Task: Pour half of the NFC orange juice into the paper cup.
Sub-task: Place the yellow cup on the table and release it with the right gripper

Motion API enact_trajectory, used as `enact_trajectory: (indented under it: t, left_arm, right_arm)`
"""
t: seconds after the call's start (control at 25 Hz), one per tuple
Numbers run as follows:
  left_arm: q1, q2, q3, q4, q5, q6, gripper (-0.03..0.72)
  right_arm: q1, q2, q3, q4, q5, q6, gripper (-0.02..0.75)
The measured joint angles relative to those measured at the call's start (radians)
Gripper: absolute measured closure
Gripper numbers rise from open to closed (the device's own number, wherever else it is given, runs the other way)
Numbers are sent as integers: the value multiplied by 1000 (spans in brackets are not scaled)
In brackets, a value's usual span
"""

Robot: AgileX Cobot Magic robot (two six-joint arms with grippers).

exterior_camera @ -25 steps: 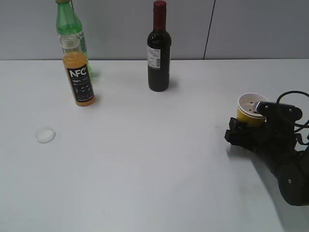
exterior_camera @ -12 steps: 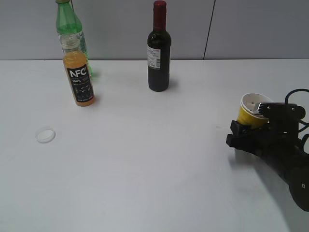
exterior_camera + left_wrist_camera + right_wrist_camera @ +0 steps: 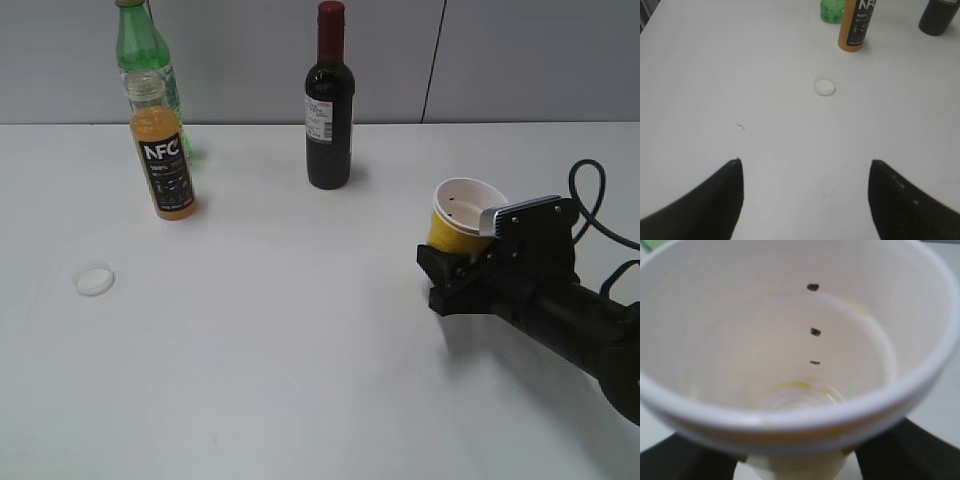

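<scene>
Paper cup amid open table

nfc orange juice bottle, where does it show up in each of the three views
Exterior view: NFC orange juice stands upper left on the table, just in front of the green bottle.
Left wrist view: top edge, right of centre, cut off above the label.
Right wrist view: not in it; the paper cup fills the picture.
Shared landmark: the white cap lying nearer than the bottle.
</scene>
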Motion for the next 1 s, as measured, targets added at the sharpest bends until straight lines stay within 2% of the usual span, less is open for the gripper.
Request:
enact_trajectory:
  t: [0.28, 0.64, 0.84, 1.0]
  left_arm:
    - [0, 0, 0, 0, 0, 0, 98]
    - [0, 0, 0, 0, 0, 0, 98]
    - [0, 0, 0, 0, 0, 0, 98]
    - [0, 0, 0, 0, 0, 0, 98]
  right_arm:
    - [0, -1, -123, -325, 1, 45, 283]
    - [0, 21, -365, -760, 1, 264, 283]
    - [17, 74, -477, -899, 1, 348, 283]
    - [48, 129, -552, -941, 1, 396, 283]
